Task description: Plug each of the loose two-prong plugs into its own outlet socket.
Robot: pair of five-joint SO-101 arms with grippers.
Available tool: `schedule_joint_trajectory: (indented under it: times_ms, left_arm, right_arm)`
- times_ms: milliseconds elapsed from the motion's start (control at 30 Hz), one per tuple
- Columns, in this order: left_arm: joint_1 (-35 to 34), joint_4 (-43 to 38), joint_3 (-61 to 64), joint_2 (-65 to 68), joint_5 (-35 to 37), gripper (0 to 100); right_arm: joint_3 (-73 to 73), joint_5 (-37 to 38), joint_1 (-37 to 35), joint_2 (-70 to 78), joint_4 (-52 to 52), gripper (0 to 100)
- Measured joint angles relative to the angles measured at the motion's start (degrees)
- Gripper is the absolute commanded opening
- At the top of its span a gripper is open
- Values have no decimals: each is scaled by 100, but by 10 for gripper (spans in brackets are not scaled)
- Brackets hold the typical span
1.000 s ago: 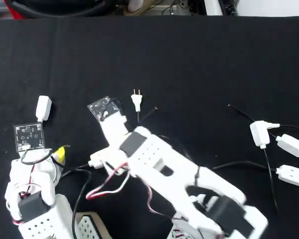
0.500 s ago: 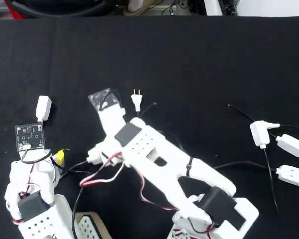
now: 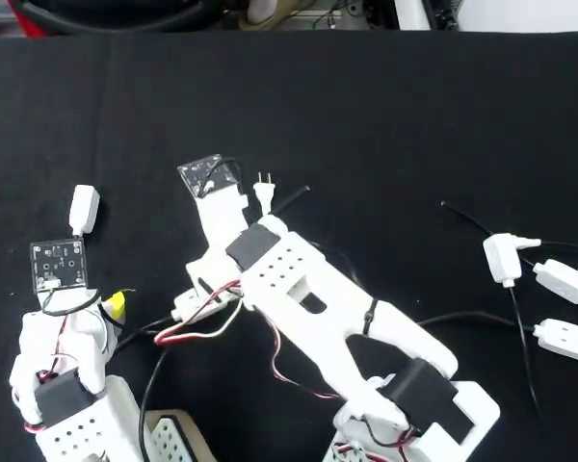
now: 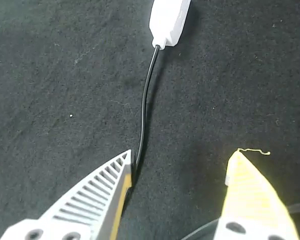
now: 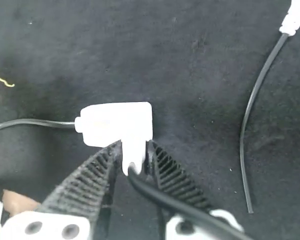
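so the counter (image 3: 385, 106) is plain black all over. The left arm (image 3: 63, 390) and right arm (image 3: 308, 308) are both white, the right one trailing red-and-white wires (image 3: 197, 332). The left gripper (image 4: 182, 155) is mismatched: one white ribbed finger (image 4: 90, 200), one yellow finger (image 4: 250, 192). The right gripper (image 5: 135, 150) has black ribbed fingers (image 5: 85, 175) around a white plug block (image 5: 115, 122). The loose plugs (image 3: 559, 279) are white with black cords.

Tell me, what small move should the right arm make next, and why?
Probably shift the right gripper toward the loose two-prong plug. It is shut on a white connector, so a piece is in hand, and the plug lies free on the table just beside that arm. Whether the held piece is a socket I cannot tell.
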Motion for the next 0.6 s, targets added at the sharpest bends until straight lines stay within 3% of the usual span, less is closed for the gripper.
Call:
schedule_joint_trajectory:
  times_ms: [600]
  left_arm:
    - [0,0,0,0,0,299]
  right_arm:
    - [-308,-281,141,985,-273,11]
